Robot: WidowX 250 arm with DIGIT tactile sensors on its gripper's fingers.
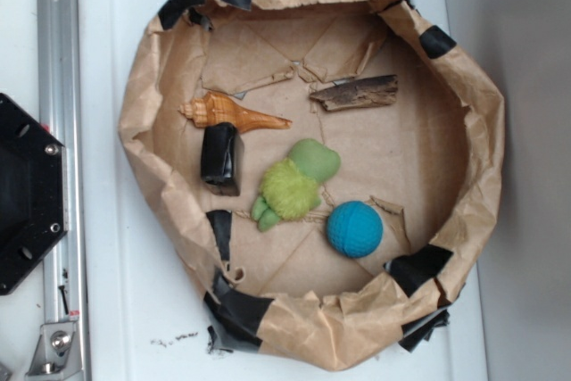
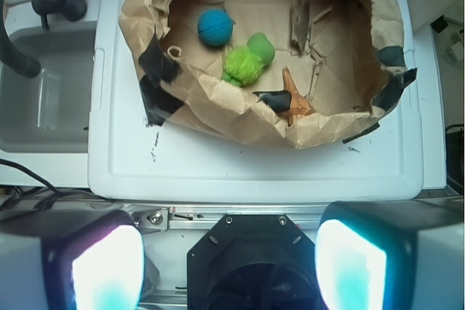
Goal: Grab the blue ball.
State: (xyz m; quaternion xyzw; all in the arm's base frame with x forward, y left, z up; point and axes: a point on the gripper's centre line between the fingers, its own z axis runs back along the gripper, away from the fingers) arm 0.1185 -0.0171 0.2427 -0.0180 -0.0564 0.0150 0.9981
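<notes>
Looks small, light and squishy, blue ball (image 1: 354, 229) at lower right of paper bowl (image 1: 464, 86); best pinched across its middle; gripper (image 2: 229, 266) spread wide.

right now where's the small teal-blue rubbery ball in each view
exterior: the teal-blue rubbery ball lies lower right on the floor of the brown paper bowl.
wrist: upper left in the bowl, ball at.
shared landmark: the fuzzy green plush toy beside it.
</notes>
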